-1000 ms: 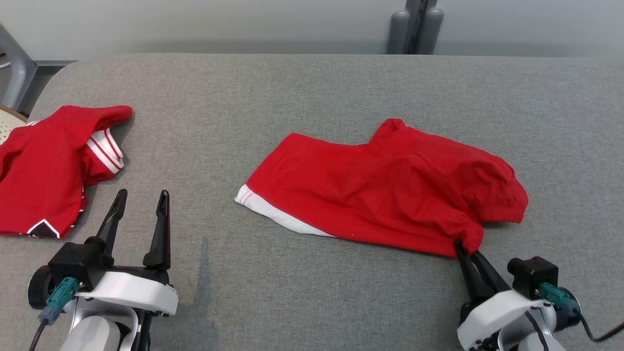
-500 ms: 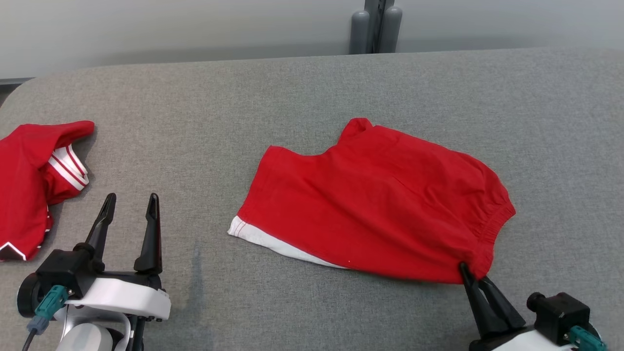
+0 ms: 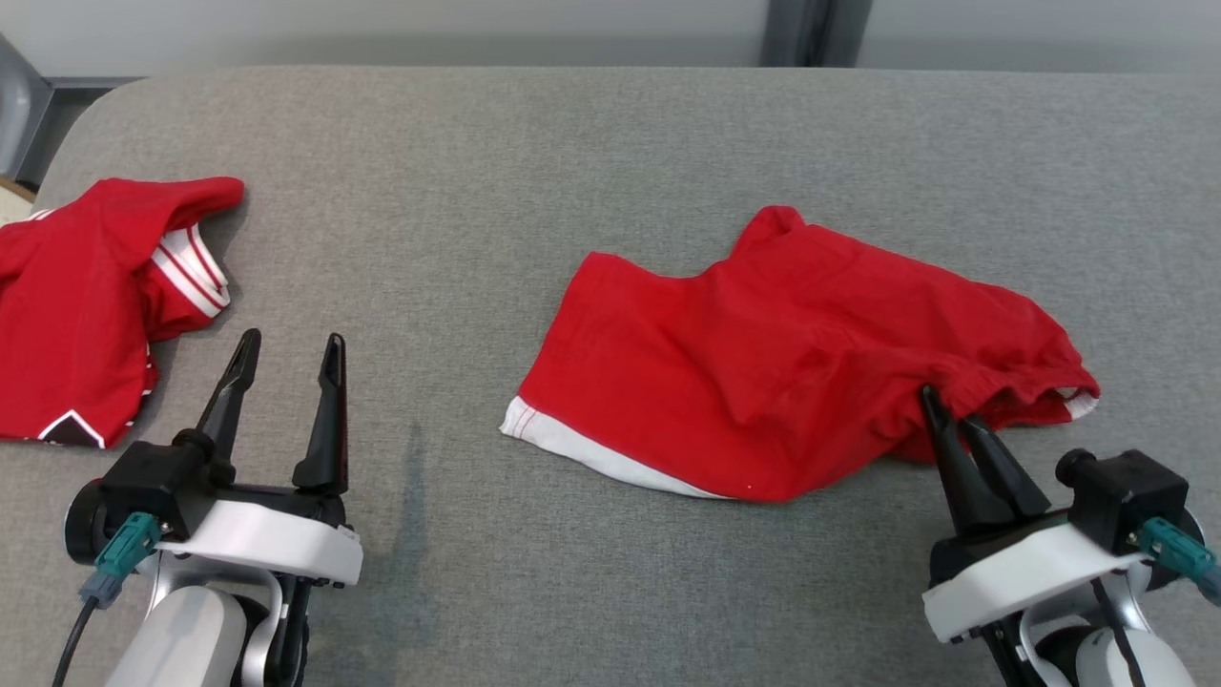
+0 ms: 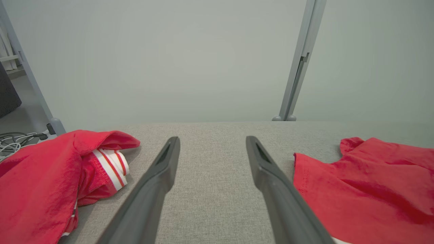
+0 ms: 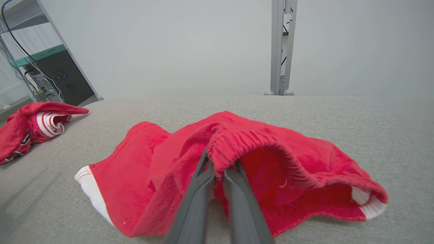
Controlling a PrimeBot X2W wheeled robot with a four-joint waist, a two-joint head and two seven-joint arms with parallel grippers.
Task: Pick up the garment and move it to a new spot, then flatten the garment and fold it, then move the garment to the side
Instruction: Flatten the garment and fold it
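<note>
On the grey tabletop (image 3: 610,143), right of centre in the frame, the red shorts (image 3: 763,353) are held only by your right pincer (image 3: 944,408), clamped on the waistband (image 5: 251,139), while your left pincer (image 3: 292,339) gapes idle, so a one-point lift may slip.

This looks like a robotics lab or test room rather than a home. A broad table covered in grey woven fabric (image 3: 610,143) stands against a bare pale grey partition wall (image 4: 169,61) held by a slim grey metal post with rounded feet (image 5: 279,47). Off to one side a black computer tower with small lit points (image 5: 64,81) sits under a metal rack with a teal shelf (image 5: 37,54), and loose grey and white cables (image 4: 13,140) lie on the floor.
</note>
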